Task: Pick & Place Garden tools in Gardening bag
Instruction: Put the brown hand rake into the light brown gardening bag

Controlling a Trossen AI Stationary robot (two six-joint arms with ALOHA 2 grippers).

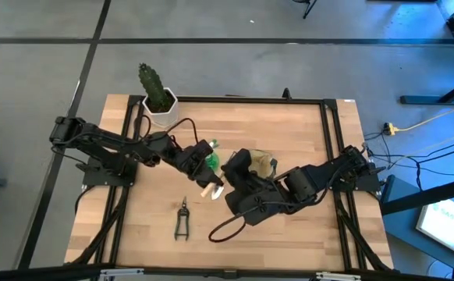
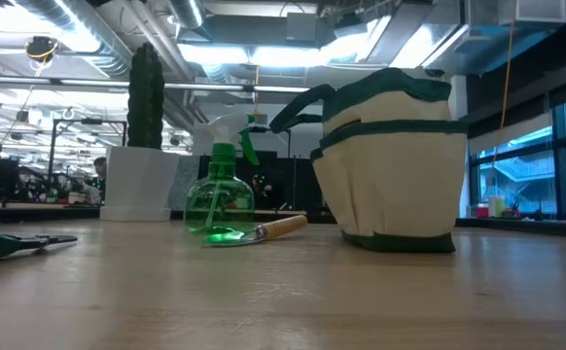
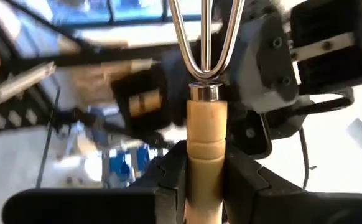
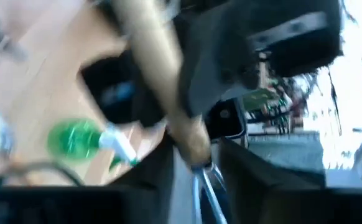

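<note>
My left gripper (image 1: 202,165) (image 3: 204,155) is shut on the wooden-handled hand rake (image 3: 204,124), held above the table beside the green spray bottle (image 1: 210,158) (image 2: 220,194). My right gripper (image 1: 233,168) (image 4: 196,165) is open, with its fingers on either side of the rake's metal neck (image 4: 201,177). The khaki gardening bag (image 2: 390,165) stands upright on its base, mostly under the right arm in the high view (image 1: 264,162). The trowel (image 1: 211,187) (image 2: 273,228) and the black shears (image 1: 182,220) (image 2: 11,243) lie flat on the table. My left gripper pinches the rake's wooden handle (image 3: 204,168) between its two fingers, below the metal collar. The rake runs on along the fingers, with its tines pointing away toward my right gripper. The rake is lifted clear of the table.
A cactus in a white pot (image 1: 158,94) (image 2: 145,97) stands at the table's far left. The spray bottle stands upright between the pot and the bag. There is bare tabletop (image 1: 289,234) along the near edge to the right of the shears.
</note>
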